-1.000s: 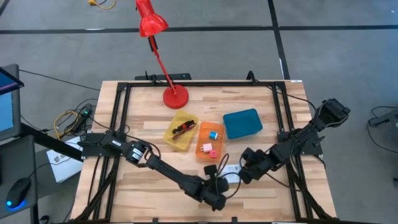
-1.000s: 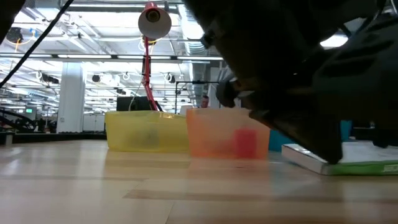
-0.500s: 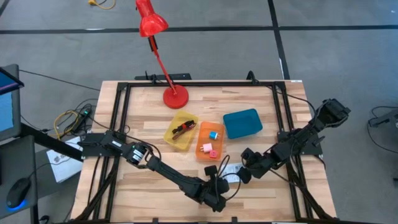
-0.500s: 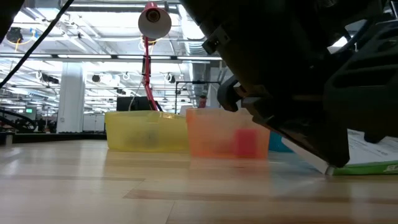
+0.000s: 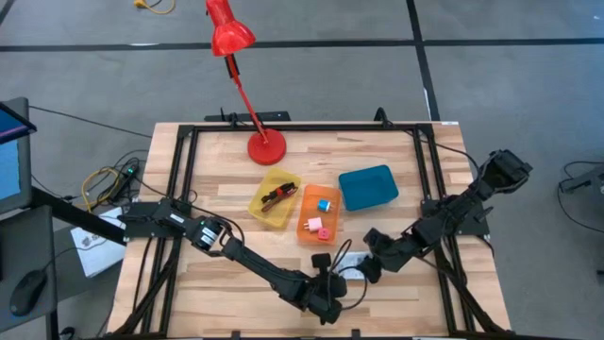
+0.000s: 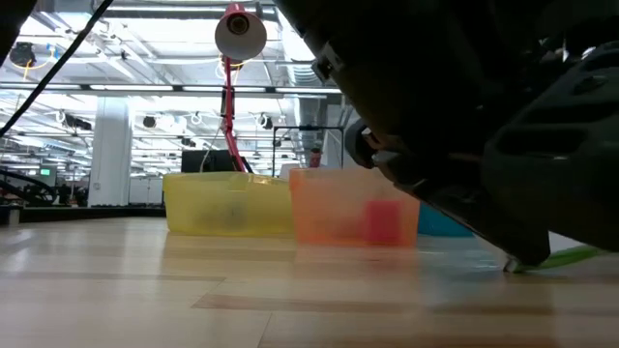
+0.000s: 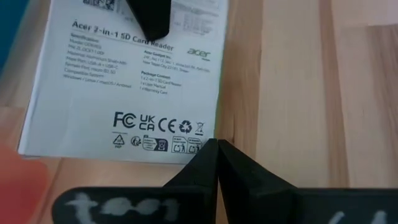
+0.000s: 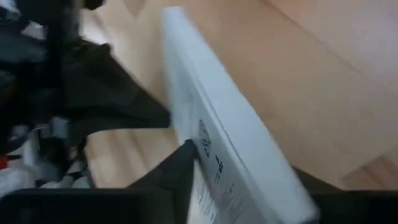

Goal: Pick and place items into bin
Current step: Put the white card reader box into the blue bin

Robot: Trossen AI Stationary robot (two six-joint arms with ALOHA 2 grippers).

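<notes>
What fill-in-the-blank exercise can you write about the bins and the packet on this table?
1. The blue cube lies in the ___ bin.
2. The cable bundle lies in the ___ bin.
3. The right pincer holds the white packet, printed "Acer 2-in-1 SD Card ___".
Missing words: orange; yellow; Reader.

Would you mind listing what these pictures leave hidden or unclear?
- Packet: in the high view both grippers cover most of it; in the low view the arms hide all but an edge.
- Right gripper: its view is blurred, so its hold on the packet is unclear.
- Yellow bin: contents only a dim shape in the low view.
</notes>
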